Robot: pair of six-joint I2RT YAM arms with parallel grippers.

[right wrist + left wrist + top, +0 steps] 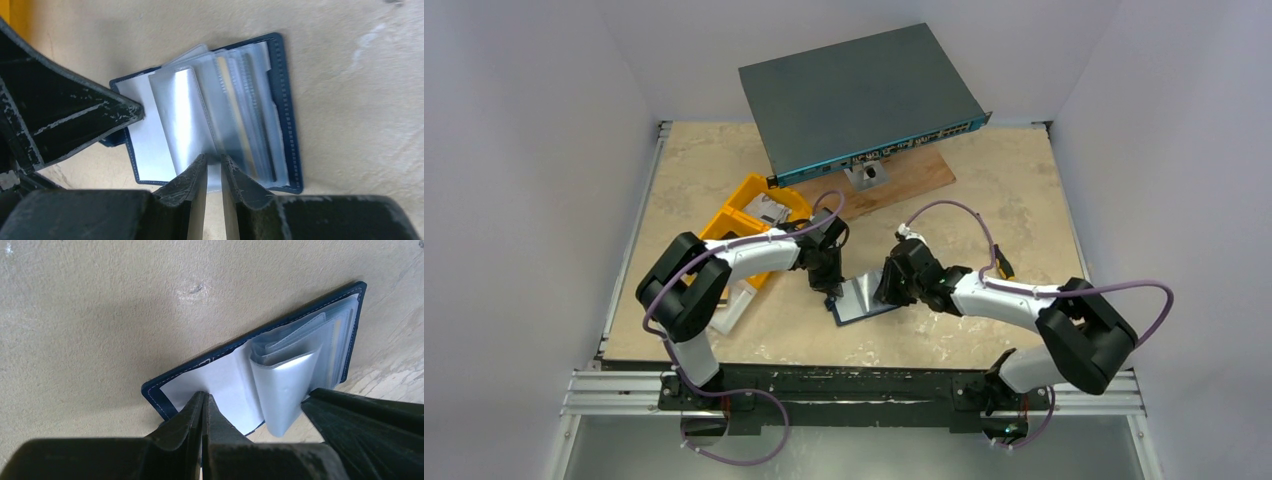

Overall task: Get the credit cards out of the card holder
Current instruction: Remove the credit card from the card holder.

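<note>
As it lies open, the card holder (861,299) runs left-right.

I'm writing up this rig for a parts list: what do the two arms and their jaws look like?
Both the left arm and the right arm have white links between bulky black joints. A purple cable loops along each. The jaws are black and wedge-shaped, tapering to tips, with pale scuffs.
</note>
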